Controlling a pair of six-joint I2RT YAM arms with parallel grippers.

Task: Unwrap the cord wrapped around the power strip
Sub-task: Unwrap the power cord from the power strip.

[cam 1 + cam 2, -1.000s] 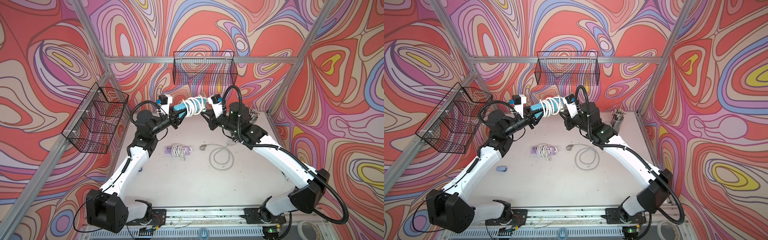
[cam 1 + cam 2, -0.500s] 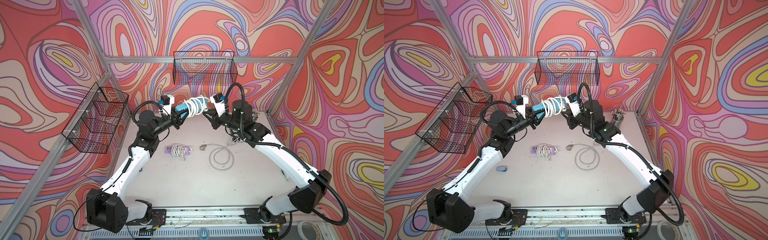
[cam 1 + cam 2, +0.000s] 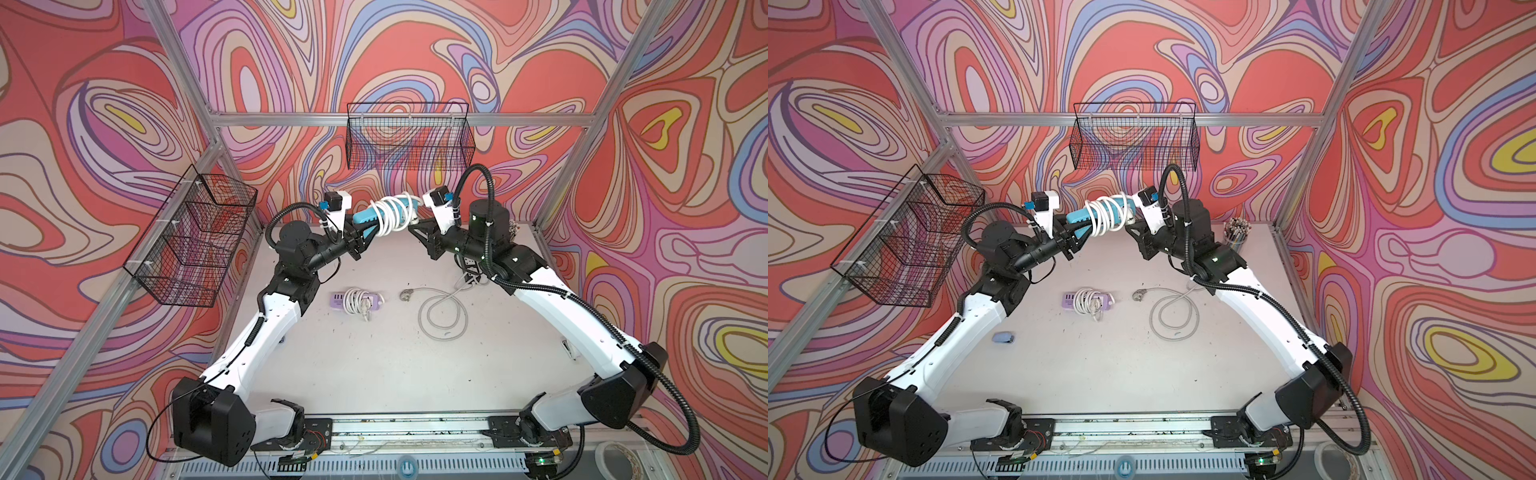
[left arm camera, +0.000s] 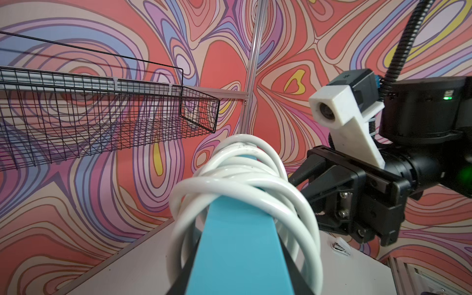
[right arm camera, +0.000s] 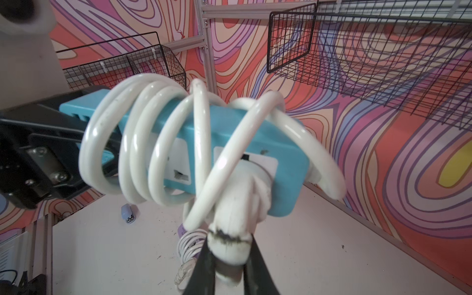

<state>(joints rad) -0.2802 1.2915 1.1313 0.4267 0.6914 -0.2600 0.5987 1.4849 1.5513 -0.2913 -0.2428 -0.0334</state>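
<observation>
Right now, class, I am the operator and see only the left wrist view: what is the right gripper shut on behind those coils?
Observer: The right gripper pinches the white plug, right by the socket face of the blue strip.
Operator: Is it off the table?
Observer: Yes; in both top views it hangs in the air between the left gripper and the right one.
Operator: What else lies on the table?
Observer: A purple strip, also wrapped, lies on the table.
</observation>
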